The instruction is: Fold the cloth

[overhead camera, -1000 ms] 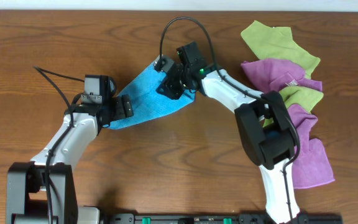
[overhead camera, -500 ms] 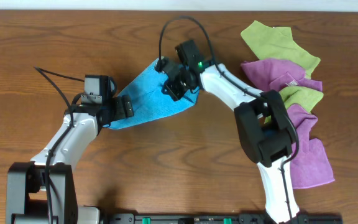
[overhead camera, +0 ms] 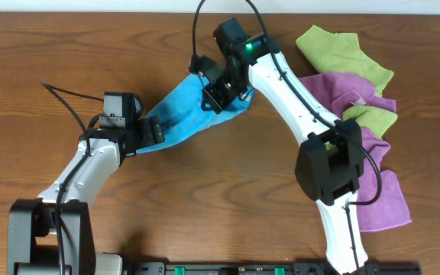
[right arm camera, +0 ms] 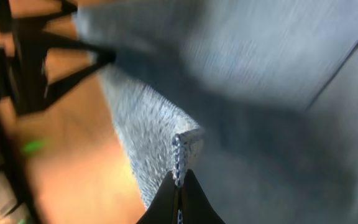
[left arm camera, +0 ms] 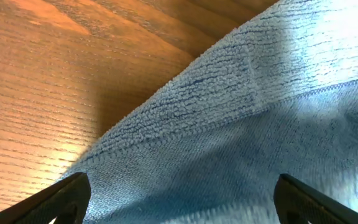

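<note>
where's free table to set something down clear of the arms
Bare wood: the table left of the left arm, and the front middle between the arms. Crowded: the right edge under green and purple cloths, and the centre around the blue cloth.

Bare table (overhead camera: 52, 46) left and front — open, blue cloth (overhead camera: 178, 114) spanning centre, lime-green and purple cloths (overhead camera: 334, 84) right.

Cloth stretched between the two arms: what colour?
The cloth is plain bright turquoise-blue, with no pattern. The overhead view shows it best.
</note>
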Robot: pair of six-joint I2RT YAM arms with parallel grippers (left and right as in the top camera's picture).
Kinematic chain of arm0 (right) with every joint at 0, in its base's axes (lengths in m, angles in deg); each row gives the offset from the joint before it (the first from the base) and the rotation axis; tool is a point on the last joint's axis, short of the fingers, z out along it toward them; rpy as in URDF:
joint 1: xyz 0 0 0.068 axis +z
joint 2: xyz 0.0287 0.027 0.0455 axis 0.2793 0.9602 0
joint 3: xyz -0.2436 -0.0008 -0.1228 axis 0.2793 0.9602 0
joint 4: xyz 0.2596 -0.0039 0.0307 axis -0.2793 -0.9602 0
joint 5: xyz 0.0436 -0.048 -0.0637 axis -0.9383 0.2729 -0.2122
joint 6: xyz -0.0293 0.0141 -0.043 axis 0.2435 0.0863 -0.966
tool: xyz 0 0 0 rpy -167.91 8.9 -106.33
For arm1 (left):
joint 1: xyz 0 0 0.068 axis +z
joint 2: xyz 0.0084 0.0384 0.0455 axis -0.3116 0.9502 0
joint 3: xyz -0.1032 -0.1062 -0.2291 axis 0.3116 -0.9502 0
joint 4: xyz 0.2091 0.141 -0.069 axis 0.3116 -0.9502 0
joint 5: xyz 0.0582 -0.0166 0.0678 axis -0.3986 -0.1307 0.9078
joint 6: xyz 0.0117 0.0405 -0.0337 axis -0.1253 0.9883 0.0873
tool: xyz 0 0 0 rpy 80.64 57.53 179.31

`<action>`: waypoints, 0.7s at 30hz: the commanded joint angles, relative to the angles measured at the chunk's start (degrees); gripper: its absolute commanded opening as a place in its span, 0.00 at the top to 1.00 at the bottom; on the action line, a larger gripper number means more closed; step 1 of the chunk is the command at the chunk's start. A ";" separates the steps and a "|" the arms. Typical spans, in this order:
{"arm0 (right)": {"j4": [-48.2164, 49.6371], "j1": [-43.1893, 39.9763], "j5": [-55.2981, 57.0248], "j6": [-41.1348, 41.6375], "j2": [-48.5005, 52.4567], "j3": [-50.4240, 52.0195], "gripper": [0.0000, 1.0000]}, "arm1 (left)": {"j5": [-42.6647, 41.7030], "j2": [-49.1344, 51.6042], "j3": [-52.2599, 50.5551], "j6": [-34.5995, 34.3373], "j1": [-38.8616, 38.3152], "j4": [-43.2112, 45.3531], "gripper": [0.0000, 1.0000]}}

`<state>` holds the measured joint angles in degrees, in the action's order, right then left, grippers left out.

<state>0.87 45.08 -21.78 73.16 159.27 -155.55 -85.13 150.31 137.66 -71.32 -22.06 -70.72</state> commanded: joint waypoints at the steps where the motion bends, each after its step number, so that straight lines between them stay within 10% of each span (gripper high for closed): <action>1: -5.62 1.62 -1.33 2.73 0.13 -0.98 0.92 | 0.00 -0.76 0.92 -0.63 0.26 -0.37 0.05; 3: -11.91 2.91 -1.38 3.06 0.13 -0.98 0.50 | 0.00 -0.76 0.92 -0.66 0.26 -0.39 0.04; 7: -17.77 5.11 -1.27 3.02 0.13 -0.98 0.28 | 0.00 -0.76 0.92 -2.16 0.26 -0.37 0.04; 11: -16.20 5.62 -0.96 3.04 0.13 -0.98 0.39 | -2.08 -0.76 0.92 -3.15 0.26 -0.11 0.05; 13: -14.32 4.46 -1.01 3.06 0.13 -1.16 0.98 | -6.27 -0.76 0.92 -3.13 0.24 0.33 0.05; 15: -13.27 2.97 -1.01 3.54 0.13 -1.53 0.98 | -8.90 -0.76 0.92 -3.13 0.22 0.68 0.00; 21: -12.20 -4.04 -1.25 6.49 -0.33 -3.17 0.98 | -13.25 -0.76 0.92 -3.17 0.07 2.01 0.30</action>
<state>-11.41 44.51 -22.41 77.75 159.27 -156.81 -94.18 150.31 137.66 -74.71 -22.06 -69.32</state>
